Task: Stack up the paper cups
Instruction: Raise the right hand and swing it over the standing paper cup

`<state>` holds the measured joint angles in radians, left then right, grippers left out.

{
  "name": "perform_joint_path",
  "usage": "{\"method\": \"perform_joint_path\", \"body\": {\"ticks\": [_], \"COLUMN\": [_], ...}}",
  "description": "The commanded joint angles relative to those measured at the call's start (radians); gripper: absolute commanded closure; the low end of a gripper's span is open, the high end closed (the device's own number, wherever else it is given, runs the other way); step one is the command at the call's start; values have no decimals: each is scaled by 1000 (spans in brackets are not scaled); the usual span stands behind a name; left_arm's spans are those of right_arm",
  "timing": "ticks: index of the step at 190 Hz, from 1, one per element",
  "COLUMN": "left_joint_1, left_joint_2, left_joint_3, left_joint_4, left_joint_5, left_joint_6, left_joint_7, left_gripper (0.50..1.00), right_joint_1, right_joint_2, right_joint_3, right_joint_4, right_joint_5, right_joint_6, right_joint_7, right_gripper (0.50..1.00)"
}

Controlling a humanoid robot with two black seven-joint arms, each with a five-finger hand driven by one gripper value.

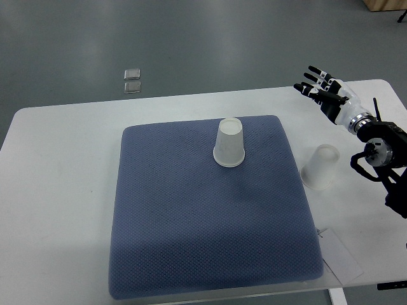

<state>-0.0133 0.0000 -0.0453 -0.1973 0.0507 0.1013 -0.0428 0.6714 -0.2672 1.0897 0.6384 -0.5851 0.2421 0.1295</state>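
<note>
Blue mat (191, 241) — 1 white inverted paper cup (229, 143)

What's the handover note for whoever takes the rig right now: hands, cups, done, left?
Right robot hand: raised over the table's far right corner, fingers spread, holding nothing. Left robot hand: not in view.
Cup on the mat: upside down, upper middle of the blue mat.
Second cup: upside down on the bare white table, just off the mat's right edge, below the right robot hand.
Done: nothing stacked; the cups stand apart.
Left: grasp one cup, probably the nearer one off the mat, and set it over the other.
</note>
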Motion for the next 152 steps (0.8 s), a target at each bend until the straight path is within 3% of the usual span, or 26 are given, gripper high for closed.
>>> {"method": "perform_joint_path", "body": {"ticks": [1, 52, 106, 152], "left_joint_1": [-1, -1, -1, 1], "left_joint_2": [0, 0, 0, 0], "left_joint_3": [-1, -1, 1, -1], "left_joint_4": [1, -1, 1, 1], "left_joint_5": [0, 0, 0, 0], "left_joint_6": [0, 0, 0, 0], "left_joint_7": [0, 0, 0, 0], "left_gripper": [500, 500, 500, 500], "right_joint_1": [4, 16, 198, 329], "right_joint_2": [-40, -193, -448, -561], "right_joint_3": [-14, -160, -442, -682], "right_joint_4": [6, 179, 374, 512], "right_joint_5": [-25, -245, -604, -743], "right_joint_6": [51, 60, 109, 126], "right_joint_7": [-1, 24, 107, 131], "right_gripper": [593, 595, 595, 595]}}
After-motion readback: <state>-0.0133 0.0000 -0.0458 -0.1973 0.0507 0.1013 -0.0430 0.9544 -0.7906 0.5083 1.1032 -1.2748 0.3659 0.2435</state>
